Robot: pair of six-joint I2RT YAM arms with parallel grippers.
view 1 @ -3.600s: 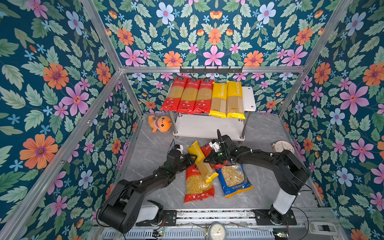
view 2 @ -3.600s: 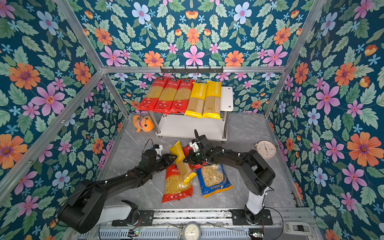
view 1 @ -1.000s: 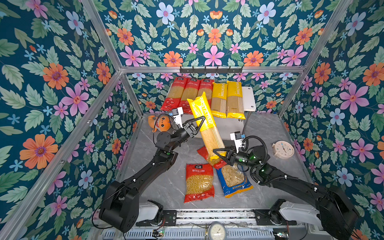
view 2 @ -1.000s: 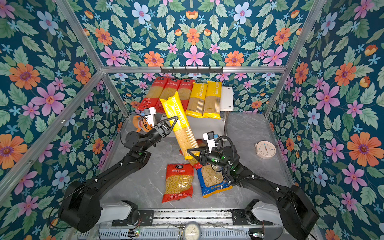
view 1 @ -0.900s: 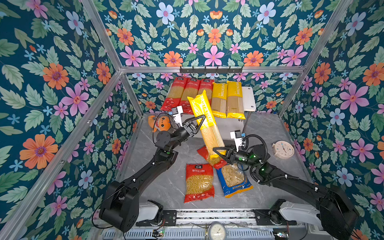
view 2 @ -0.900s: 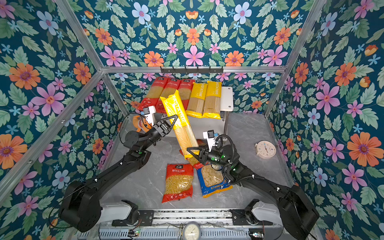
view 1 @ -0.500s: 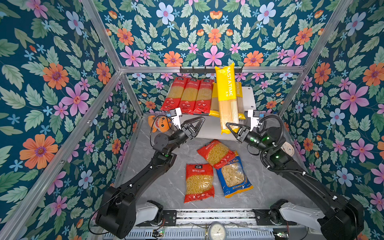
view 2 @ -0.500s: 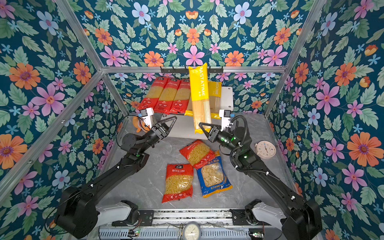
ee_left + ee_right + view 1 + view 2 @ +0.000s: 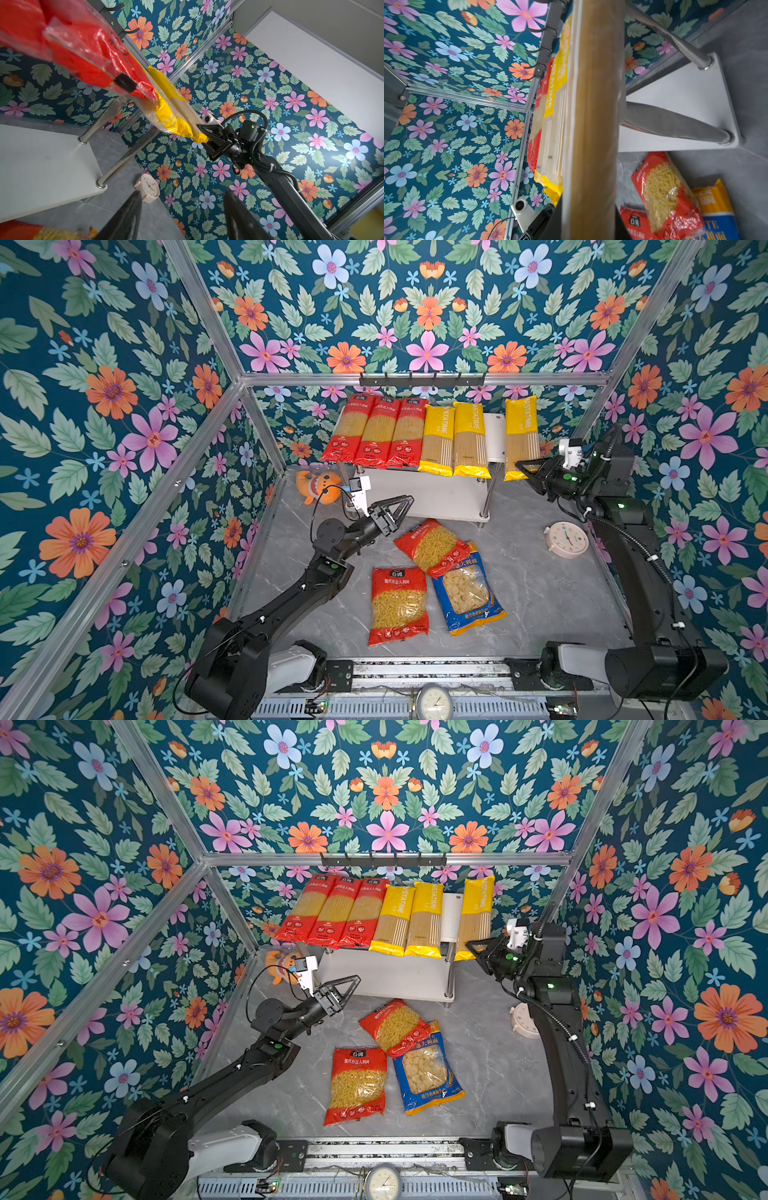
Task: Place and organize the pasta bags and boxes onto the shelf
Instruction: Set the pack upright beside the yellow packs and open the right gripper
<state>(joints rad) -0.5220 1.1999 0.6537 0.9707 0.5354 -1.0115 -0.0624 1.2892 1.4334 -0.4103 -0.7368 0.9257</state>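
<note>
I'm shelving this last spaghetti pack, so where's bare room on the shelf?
Top board: a bare strip between the two shelved yellow packs and the held pack in the right gripper. Lower board looks bare. The top board's left is crowded with red packs.

- Shelf (image 9: 494, 439): white 2-tier rack w/ chrome legs, at the back.
- 3 red spaghetti packs (image 9: 376, 433) + 2 yellow spaghetti packs (image 9: 471, 439): side by side on top board, near ends overhanging.
- Third yellow pack (image 9: 521, 435): at shelf's right edge, apart from the others, near end clamped in right gripper (image 9: 525, 472).
- 2 red short-pasta bags (image 9: 398, 605) + blue-yellow bag (image 9: 465, 593): flat on table (image 9: 532, 572) in front of the shelf, one red overlapping the blue.
</note>
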